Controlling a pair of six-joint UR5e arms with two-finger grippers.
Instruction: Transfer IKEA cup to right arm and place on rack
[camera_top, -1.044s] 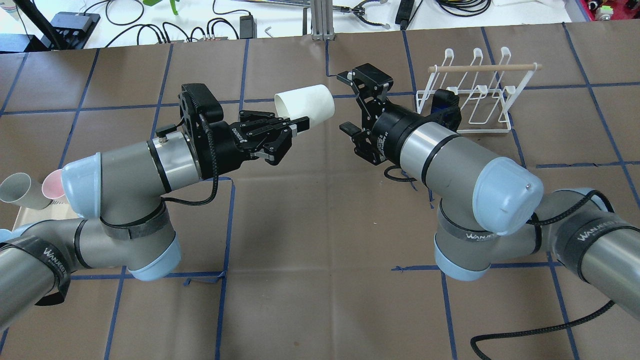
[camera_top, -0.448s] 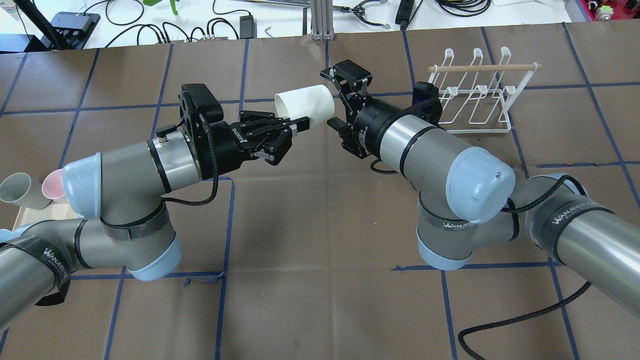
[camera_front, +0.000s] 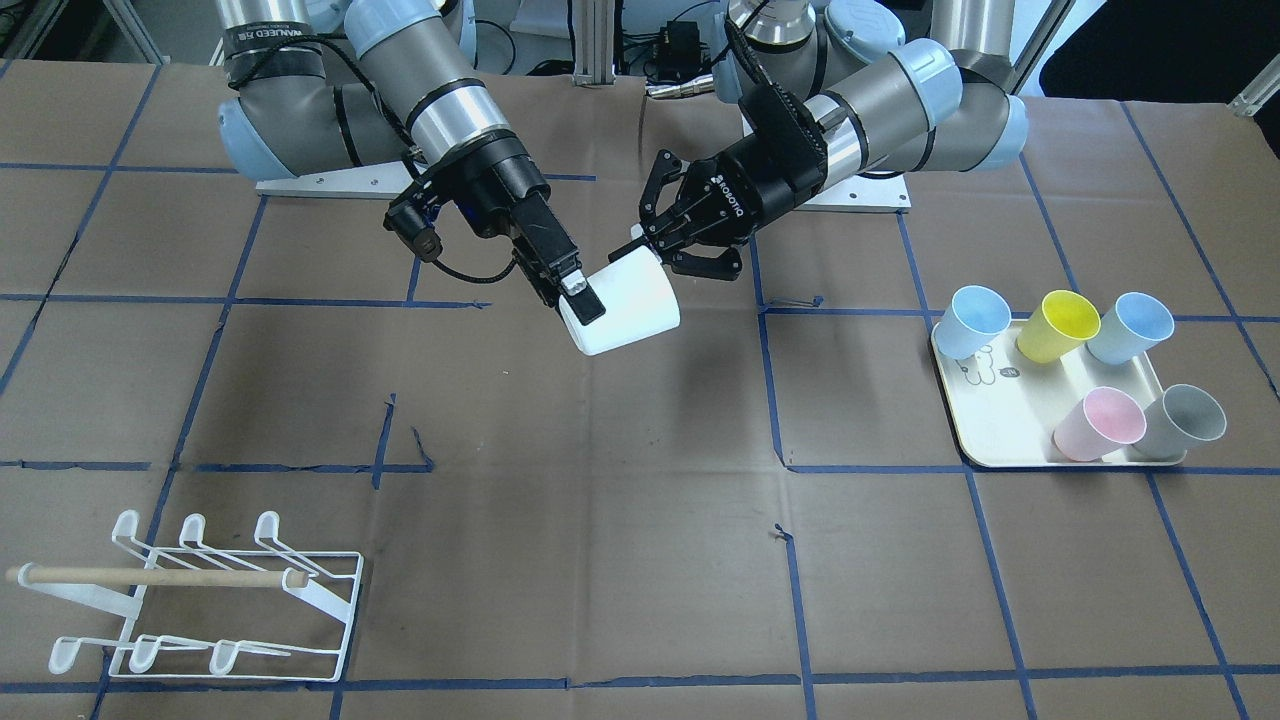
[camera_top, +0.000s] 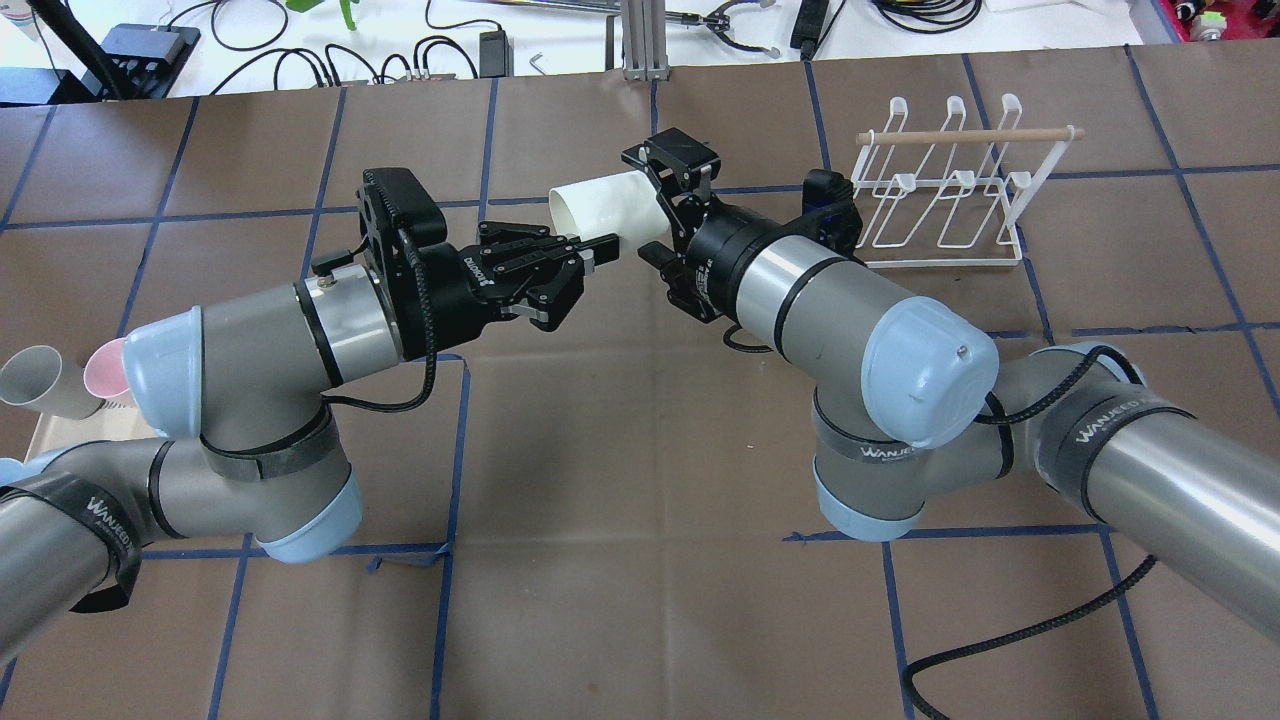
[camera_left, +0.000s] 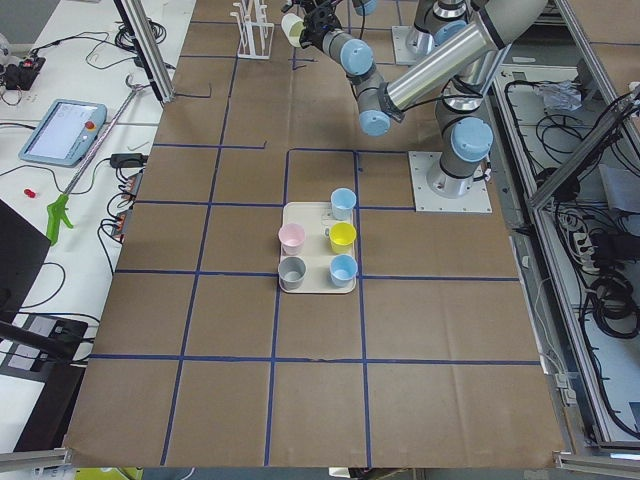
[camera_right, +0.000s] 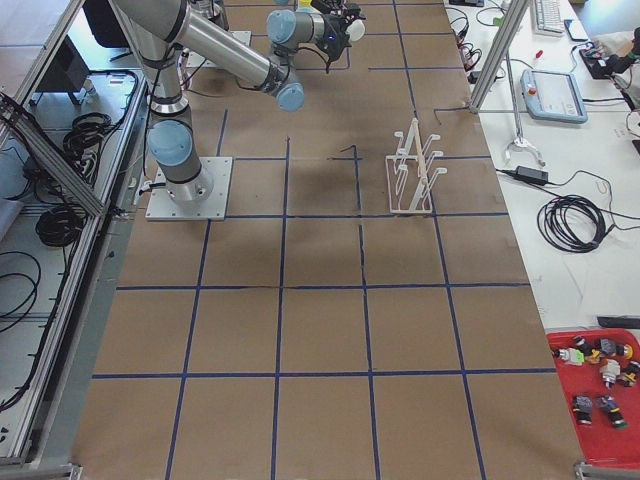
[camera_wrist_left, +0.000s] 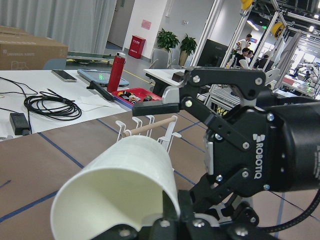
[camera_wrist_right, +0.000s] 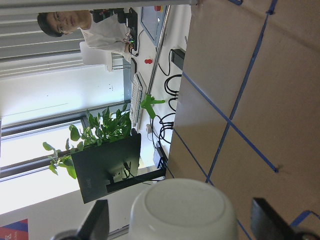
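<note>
The white IKEA cup (camera_top: 610, 205) lies on its side in the air over the table's middle. My left gripper (camera_top: 598, 250) is shut on its rim, one finger inside the mouth. My right gripper (camera_top: 648, 208) is open, one finger on each side of the cup's base end and apart from its wall. In the right wrist view the cup's round base (camera_wrist_right: 182, 210) sits between the two spread fingers (camera_wrist_right: 95, 222). The front view shows the cup (camera_front: 625, 310) with a right finger (camera_front: 582, 298) over it. The white wire rack (camera_top: 940, 190) with its wooden dowel stands behind the right arm.
A cream tray (camera_front: 1000, 430) holds several coloured cups at the robot's left; grey (camera_top: 30, 380) and pink (camera_top: 105, 370) ones peek past the left arm. The rack (camera_front: 200, 600) stands on brown paper with blue tape lines. Cables lie beyond the far table edge.
The right arm has moved left toward the cup, and its open jaws now straddle the cup's base end. The left arm and the cup have stayed still.
</note>
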